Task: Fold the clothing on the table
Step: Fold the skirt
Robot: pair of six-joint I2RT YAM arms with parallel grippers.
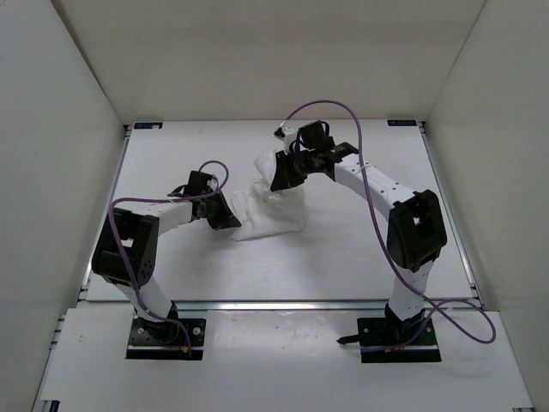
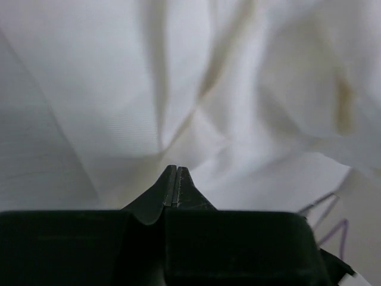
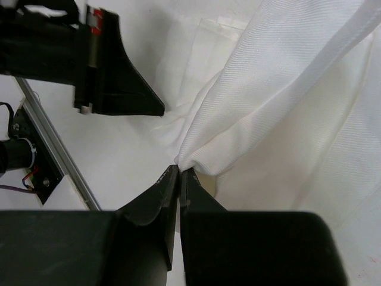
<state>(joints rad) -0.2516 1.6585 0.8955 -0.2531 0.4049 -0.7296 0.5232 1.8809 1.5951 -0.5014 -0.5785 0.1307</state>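
While the clothing [image 1: 273,206] hangs between them (bunched), left end effector [image 1: 230,220] and right end effector [image 1: 279,178] both pinch it.

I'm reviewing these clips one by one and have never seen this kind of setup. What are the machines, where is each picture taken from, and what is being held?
Two robot arms are bolted at the near edge of a white table. The overhead picture looks down from above and behind them. The other two come from cameras on each wrist, looking past that arm's own pinching tool. On the table lies a white cloth garment, the clothing, bunched between the arms. The left tool is shut, its tips pressed into the cloth's folds. The right tool is shut too, pinching a gathered edge of the fabric that rises from its tips. The dark shape at the upper left of the right wrist picture is the other arm's tool.
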